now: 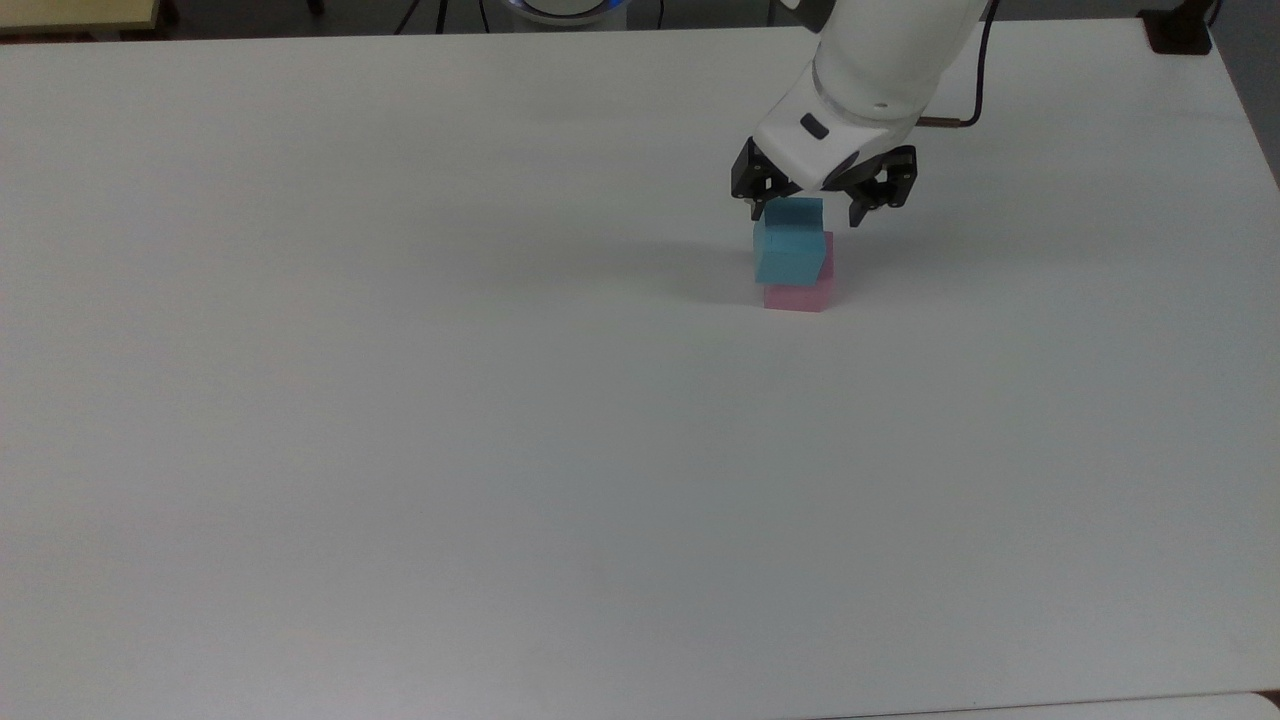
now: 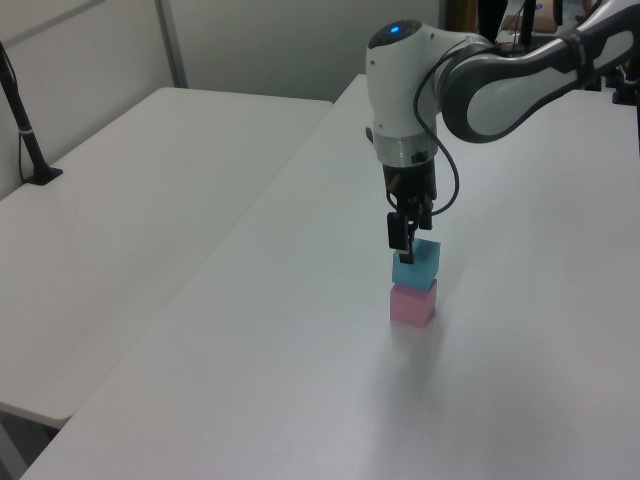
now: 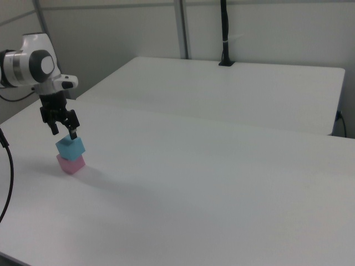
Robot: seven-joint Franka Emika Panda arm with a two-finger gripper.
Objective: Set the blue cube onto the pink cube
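The blue cube (image 1: 790,247) rests on top of the pink cube (image 1: 798,296) on the white table (image 1: 400,420), turned slightly askew to it. My gripper (image 1: 808,208) hovers just above the blue cube, open, its fingers spread wider than the cube and touching nothing. The left view shows the blue cube (image 2: 416,265) stacked on the pink cube (image 2: 412,304), with the gripper (image 2: 408,232) at the upper cube's top edge. In the right view the gripper (image 3: 64,132) hangs over the blue cube (image 3: 71,146) and pink cube (image 3: 71,163) near the right view's left edge.
A second white table (image 2: 140,190) adjoins this one, with a black clamped pole (image 2: 25,130) on its far side. The arm's black cable (image 1: 975,70) trails behind the wrist. Broad bare tabletop lies in front of the stack.
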